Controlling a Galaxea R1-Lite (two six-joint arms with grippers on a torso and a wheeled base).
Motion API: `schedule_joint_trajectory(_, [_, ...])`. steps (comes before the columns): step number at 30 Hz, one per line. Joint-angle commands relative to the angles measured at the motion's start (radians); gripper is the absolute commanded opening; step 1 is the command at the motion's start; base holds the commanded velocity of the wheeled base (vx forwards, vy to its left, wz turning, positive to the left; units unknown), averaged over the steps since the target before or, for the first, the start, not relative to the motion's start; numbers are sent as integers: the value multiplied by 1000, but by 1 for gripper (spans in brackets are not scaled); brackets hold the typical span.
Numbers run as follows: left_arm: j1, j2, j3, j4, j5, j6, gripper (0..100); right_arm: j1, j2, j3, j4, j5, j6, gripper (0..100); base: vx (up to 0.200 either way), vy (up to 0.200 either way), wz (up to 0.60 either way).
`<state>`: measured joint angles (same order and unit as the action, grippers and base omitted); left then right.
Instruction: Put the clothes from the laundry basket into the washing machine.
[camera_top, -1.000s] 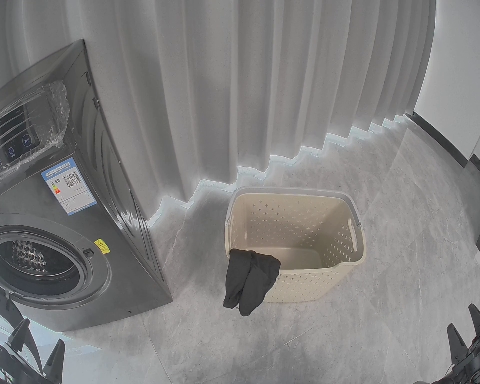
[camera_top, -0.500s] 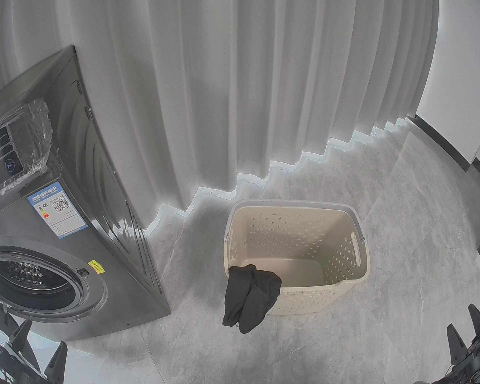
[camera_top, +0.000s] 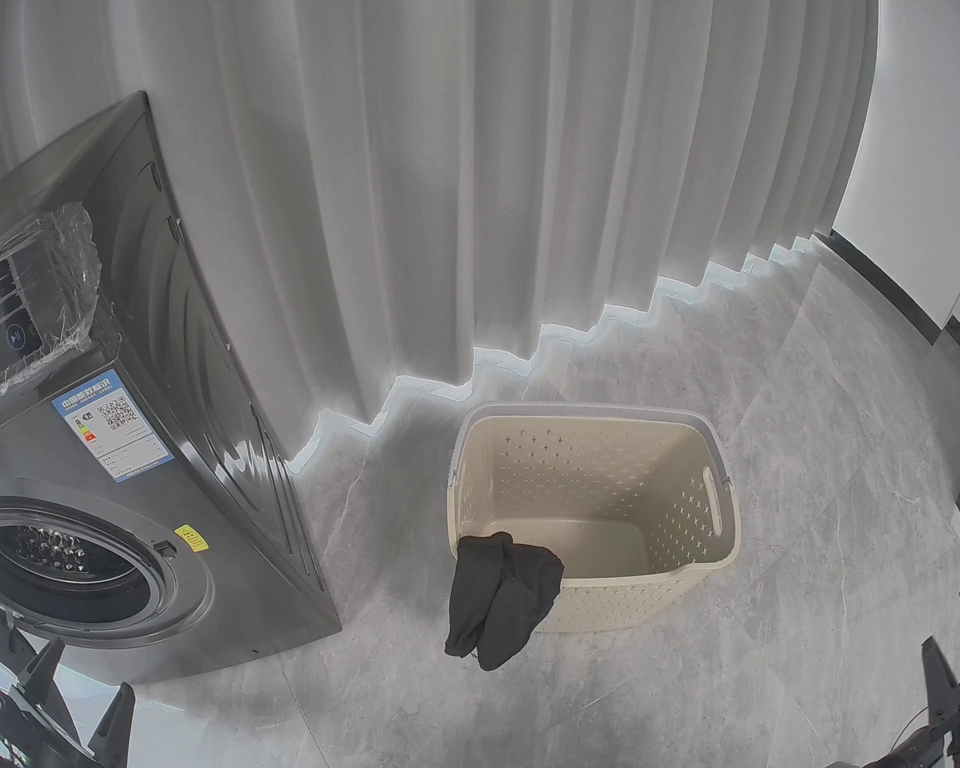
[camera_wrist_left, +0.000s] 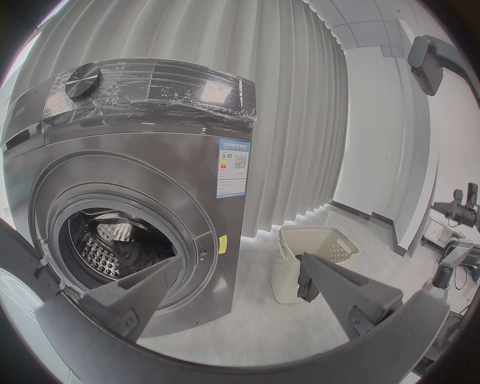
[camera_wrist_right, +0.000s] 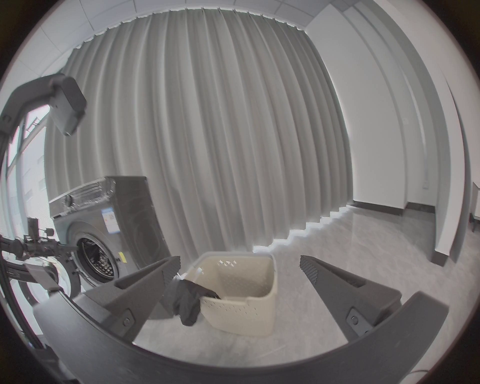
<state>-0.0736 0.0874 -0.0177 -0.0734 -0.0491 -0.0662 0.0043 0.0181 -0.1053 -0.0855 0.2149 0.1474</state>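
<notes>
As left wrist view shows, clothes (camera_wrist_left: 139, 250) lie inside drum (camera_wrist_left: 100, 258)

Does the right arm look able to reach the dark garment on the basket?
Probably yes: the dark garment hangs over the near rim of the basket, bare floor lies between, and the right claw is open, though far off.

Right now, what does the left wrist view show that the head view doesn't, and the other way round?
Left wrist view adds the control dial on top of the washing machine and dark clothing lying in its drum. Head view adds the bare inner floor of the laundry basket. Both share the washing machine, the basket, the dark garment draped over its rim, the curtain and the open left gripper.
</notes>
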Motion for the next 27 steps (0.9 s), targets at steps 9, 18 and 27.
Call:
schedule_joint_trajectory(9, [0,2,18,0,-1,5,100,16,365,-252,6,313,84,100,0,0,0])
schedule_joint_trajectory(18, [0,2,18,0,-58,-3,100,17,505,-258,-7,416,80,100,0,0,0])
schedule_joint_trajectory(27, [0,2,18,0,-49,2,100,74,839,-269,-232,409,-16,100,0,0,0])
